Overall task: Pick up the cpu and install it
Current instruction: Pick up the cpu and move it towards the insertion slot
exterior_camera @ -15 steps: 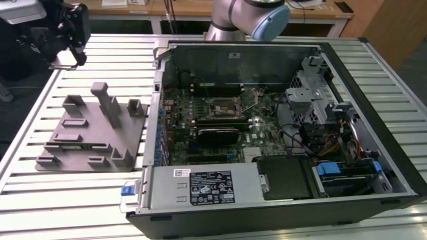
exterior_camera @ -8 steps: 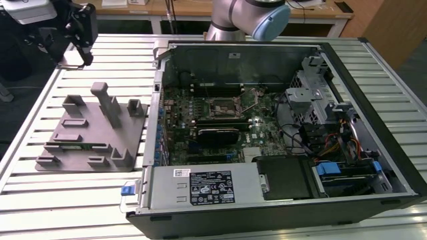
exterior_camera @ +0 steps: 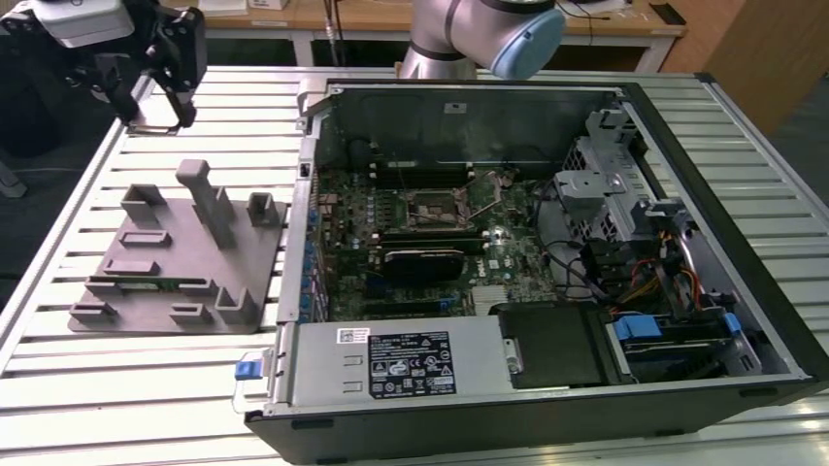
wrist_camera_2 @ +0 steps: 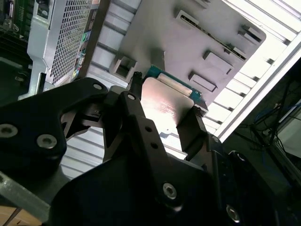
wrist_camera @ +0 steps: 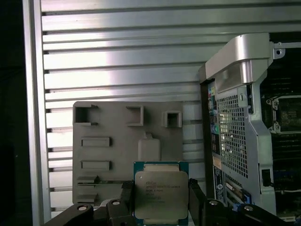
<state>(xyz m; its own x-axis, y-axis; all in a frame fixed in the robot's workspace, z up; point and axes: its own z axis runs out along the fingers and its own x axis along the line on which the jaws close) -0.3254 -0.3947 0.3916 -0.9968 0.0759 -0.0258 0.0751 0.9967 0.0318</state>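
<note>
Claw (wrist_camera: 161,200) clamped on cpu (wrist_camera: 161,188) w/ 2 fingers (wrist_camera: 195,197); grey fixture (wrist_camera: 117,141) on desk (wrist_camera: 117,56) below claw, PC case (wrist_camera: 235,117) beside.

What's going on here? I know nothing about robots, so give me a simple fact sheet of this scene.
Holding: cpu, clamped between the gripper fingers
Gripper location: above the slatted table, near the grey fixture plate, at the exterior view's left
Nearby: open computer case, at the exterior view's right
Socket: on the board inside the case, apart from the gripper
</note>
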